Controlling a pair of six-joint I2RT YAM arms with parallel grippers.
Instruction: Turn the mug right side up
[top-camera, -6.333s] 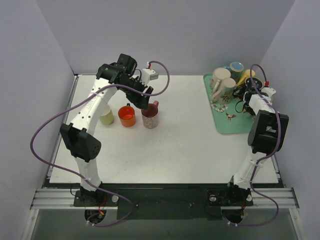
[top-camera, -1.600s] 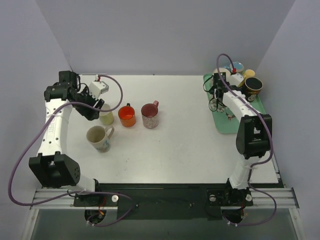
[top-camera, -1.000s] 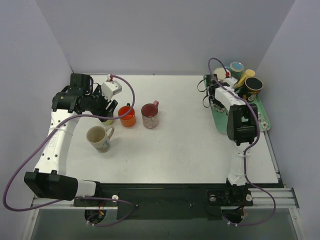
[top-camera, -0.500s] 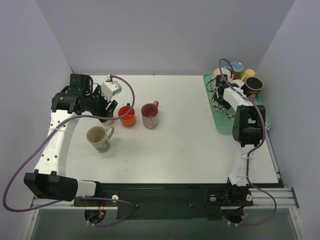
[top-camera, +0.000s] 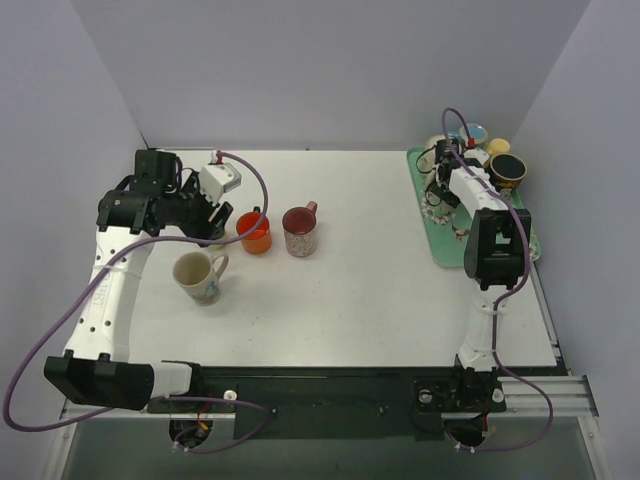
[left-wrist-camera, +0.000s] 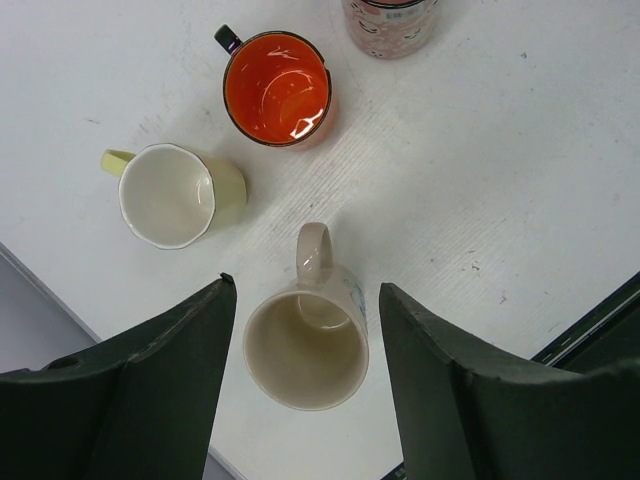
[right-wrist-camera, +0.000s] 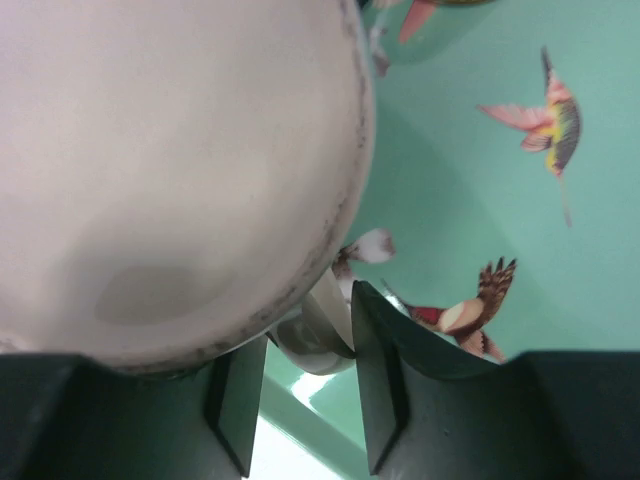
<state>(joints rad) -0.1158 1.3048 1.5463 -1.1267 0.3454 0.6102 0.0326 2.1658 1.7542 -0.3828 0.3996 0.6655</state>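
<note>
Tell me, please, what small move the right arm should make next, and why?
Probably close the right gripper on the handle of the cream mug. What looks like the mug's base faces the wrist camera, so it seems upside down on the green tray, and the handle sits between the open jaws.

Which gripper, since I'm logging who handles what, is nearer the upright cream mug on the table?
Left. The left gripper hangs open above the cream mug, one finger either side in its wrist view. The right gripper is across the table, over the green tray.
</note>
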